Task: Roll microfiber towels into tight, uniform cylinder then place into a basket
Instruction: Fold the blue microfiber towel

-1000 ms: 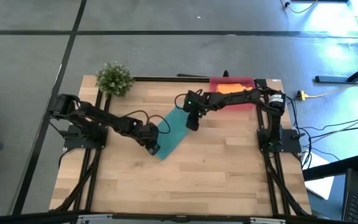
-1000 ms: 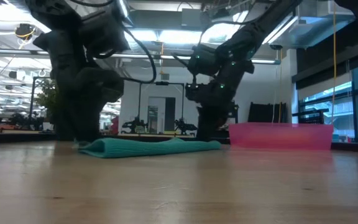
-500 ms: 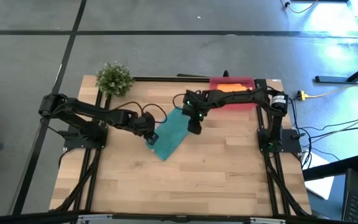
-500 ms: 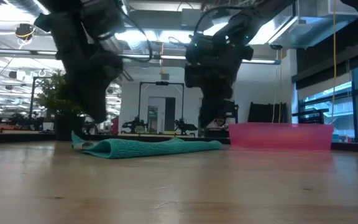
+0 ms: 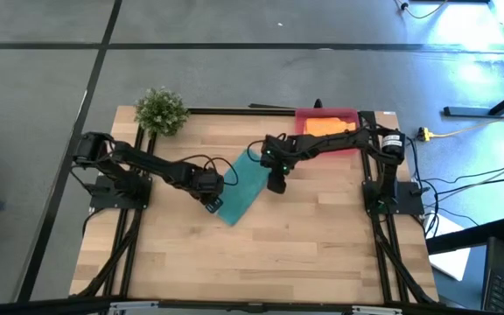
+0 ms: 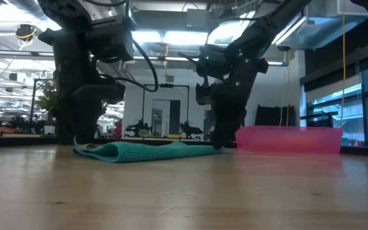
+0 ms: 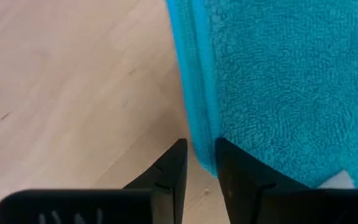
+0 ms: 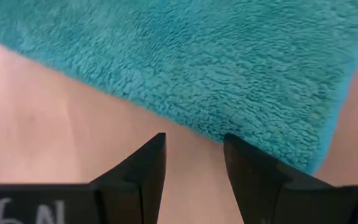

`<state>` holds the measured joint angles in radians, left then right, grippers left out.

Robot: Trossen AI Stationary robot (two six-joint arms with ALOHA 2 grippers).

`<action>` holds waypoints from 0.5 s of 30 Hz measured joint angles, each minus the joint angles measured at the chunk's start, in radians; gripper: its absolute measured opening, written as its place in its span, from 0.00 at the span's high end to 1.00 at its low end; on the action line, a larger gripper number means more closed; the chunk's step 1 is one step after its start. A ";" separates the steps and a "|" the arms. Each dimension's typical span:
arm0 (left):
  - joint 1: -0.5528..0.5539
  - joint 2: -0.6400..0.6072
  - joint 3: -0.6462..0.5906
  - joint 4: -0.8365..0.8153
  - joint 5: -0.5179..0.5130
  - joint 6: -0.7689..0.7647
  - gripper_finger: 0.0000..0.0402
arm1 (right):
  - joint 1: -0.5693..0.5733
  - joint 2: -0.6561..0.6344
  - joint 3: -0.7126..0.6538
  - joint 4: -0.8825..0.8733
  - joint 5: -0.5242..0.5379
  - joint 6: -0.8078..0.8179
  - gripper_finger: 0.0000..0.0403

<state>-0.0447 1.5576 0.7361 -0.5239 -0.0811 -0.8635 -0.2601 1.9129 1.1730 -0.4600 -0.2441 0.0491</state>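
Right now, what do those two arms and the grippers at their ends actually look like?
Both arms are dark, almost black, built from jointed segments with black cables looping along them. The right arm shows small green lights near its wrist. The left gripper and right gripper each end in two flat, tapered dark fingers; white lettering marks the right gripper's body.

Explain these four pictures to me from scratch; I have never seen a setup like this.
Two dark robot arms work at a wooden table. One picture looks straight down from above, one looks level across the tabletop, and two come from cameras on the arms' wrists. A teal towel lies folded on the wood. The left gripper has its fingers astride the towel's edge; the right gripper stands with fingers apart at another edge. Neither has lifted the cloth. At the far edge sits a pink basket with an orange towel inside, and a small green plant stands at the corner.
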 joint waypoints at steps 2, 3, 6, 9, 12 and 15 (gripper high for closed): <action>-0.009 0.011 0.000 0.001 0.003 0.000 0.80 | -0.010 0.000 -0.008 0.020 0.006 0.002 0.60; -0.014 0.014 0.000 0.003 0.003 -0.002 0.80 | -0.015 0.000 -0.014 0.036 0.007 0.002 0.60; -0.028 0.011 -0.001 0.007 -0.001 -0.024 0.80 | -0.028 0.000 -0.038 0.075 0.015 0.000 0.60; -0.042 0.009 -0.002 0.020 0.005 -0.046 0.80 | -0.041 0.000 -0.062 0.134 0.039 0.000 0.60; -0.057 0.009 -0.003 0.046 0.026 -0.052 0.80 | -0.053 -0.001 -0.086 0.188 0.042 0.000 0.60; -0.070 0.009 -0.003 0.084 0.045 -0.067 0.80 | -0.063 -0.001 -0.100 0.237 0.043 -0.001 0.60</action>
<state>-0.1149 1.5669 0.7326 -0.4403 -0.0358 -0.9303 -0.3236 1.9121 1.0729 -0.2233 -0.2011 0.0480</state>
